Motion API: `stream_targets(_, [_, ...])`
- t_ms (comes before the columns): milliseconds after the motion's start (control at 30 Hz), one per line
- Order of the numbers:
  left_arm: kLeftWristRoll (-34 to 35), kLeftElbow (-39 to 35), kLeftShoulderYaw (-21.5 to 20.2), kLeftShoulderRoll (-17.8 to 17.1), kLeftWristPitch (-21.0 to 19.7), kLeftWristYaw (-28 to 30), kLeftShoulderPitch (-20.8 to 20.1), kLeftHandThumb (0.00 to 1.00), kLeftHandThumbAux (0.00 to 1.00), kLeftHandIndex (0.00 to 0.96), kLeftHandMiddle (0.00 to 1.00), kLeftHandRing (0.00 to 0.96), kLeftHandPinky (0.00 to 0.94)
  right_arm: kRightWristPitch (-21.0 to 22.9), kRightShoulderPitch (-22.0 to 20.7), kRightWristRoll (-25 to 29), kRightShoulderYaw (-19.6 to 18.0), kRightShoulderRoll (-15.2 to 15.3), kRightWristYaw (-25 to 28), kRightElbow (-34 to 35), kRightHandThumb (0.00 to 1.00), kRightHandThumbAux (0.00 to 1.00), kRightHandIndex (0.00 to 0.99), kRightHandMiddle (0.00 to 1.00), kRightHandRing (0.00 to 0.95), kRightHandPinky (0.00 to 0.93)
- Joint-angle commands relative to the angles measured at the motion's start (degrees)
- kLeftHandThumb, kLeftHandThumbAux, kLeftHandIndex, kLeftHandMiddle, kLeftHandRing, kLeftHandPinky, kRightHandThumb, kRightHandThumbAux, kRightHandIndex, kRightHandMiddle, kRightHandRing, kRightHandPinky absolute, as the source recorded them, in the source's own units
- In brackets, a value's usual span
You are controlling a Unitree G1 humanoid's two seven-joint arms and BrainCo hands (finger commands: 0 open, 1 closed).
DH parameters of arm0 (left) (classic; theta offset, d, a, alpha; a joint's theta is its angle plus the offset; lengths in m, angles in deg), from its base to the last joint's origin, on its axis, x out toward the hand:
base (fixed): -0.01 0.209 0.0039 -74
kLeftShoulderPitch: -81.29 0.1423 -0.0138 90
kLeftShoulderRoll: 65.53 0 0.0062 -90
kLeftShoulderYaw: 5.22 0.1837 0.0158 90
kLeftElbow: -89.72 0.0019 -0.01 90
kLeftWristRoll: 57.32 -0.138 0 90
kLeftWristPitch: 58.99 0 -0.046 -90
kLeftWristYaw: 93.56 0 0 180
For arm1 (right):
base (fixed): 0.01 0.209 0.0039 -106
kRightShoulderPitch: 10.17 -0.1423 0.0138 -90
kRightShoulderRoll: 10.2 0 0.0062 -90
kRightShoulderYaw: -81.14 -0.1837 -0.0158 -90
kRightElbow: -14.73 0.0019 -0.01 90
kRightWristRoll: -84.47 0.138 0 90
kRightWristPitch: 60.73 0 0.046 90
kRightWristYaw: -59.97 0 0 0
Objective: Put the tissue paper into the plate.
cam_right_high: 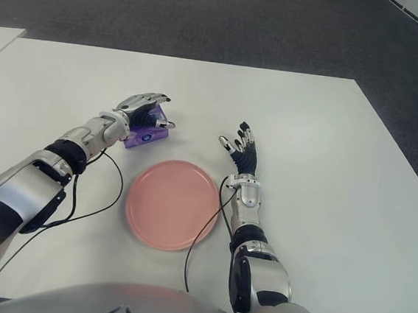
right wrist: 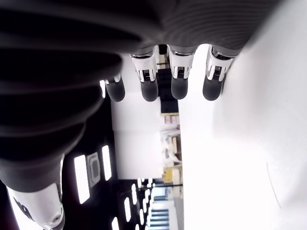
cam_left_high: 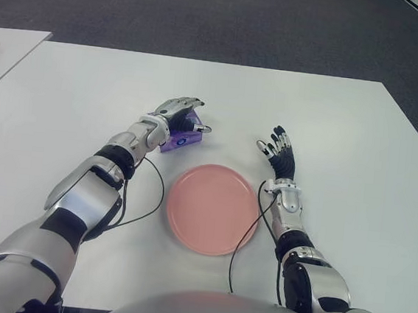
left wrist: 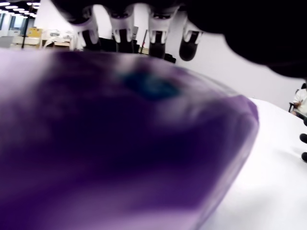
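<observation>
In the eye views, the left hand [cam_left_high: 177,116] is reaching over a small purple plastic tissue packet [cam_left_high: 182,137] lying on the white desk [cam_left_high: 330,124] just beyond the round pink plate [cam_left_high: 211,208], fingers spread over its top; its blue label is unreadable. The right hand [cam_right_high: 240,151] is hovering spread and empty beside the plate's right rim. The left wrist view is showing the purple packet filling the frame beneath the fingertips [left wrist: 158,45], while the right wrist view is showing straightened fingers [right wrist: 180,81] holding nothing.
</observation>
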Motion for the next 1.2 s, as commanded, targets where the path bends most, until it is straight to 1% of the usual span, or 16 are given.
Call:
stream_targets(33, [-0.8, 0.2, 1.7, -0.5, 1.0, 1.8, -0.3, 0.119, 0.199, 0.000, 0.000, 0.000, 0.000, 2.7, 3.6, 0.4, 0.0, -0.9, -0.4, -2.5, 0.071, 0.703, 0.000, 0.000, 0.000, 0.006])
stream_targets(233, [-1.2, -0.4, 3.1, -1.3, 1.6, 2.4, 0.1, 0.095, 0.216, 0.000, 0.000, 0.000, 0.000, 2.5, 3.7, 0.2, 0.1, -0.9, -0.6, -2.7, 0.060, 0.707, 0.000, 0.000, 0.000, 0.001])
stream_targets(400, [-2.5, -1.4, 5.0, -2.3, 1.0, 2.5, 0.4, 0.078, 0.225, 0.000, 0.000, 0.000, 0.000, 2.8, 3.7, 0.4, 0.1, -0.9, -0.3, -2.6, 0.056, 0.712, 0.000, 0.000, 0.000, 0.002])
stream_targets(600, [-5.0, -2.6, 7.8, -3.3, -0.9, 3.6, 0.5, 0.063, 0.223, 0.000, 0.000, 0.000, 0.000, 3.1, 3.6, 0.2, 0.3, -0.7, 0.0, -2.9, 0.059, 0.700, 0.000, 0.000, 0.000, 0.000])
stream_targets(767, [-6.3, -3.4, 9.0, -3.8, -2.4, 3.5, 0.9, 0.056, 0.220, 0.000, 0.000, 0.000, 0.000, 2.8, 3.7, 0.1, 0.3, -0.6, 0.2, -3.1, 0.058, 0.692, 0.000, 0.000, 0.000, 0.000])
stream_targets(933, [-9.2, -3.4, 11.4, -4.1, -4.9, 1.3, 0.7, 0.051, 0.211, 0.000, 0.000, 0.000, 0.000, 2.4, 3.8, 0.3, 0.3, -0.5, 1.0, -3.0, 0.056, 0.691, 0.000, 0.000, 0.000, 0.005])
stream_targets(1200, [-11.7, -8.5, 12.0, -7.8, -6.1, -1.4, 0.8, 0.035, 0.190, 0.000, 0.000, 0.000, 0.000, 2.9, 4.0, 0.2, 0.3, -0.3, 1.3, -3.0, 0.057, 0.683, 0.000, 0.000, 0.000, 0.000])
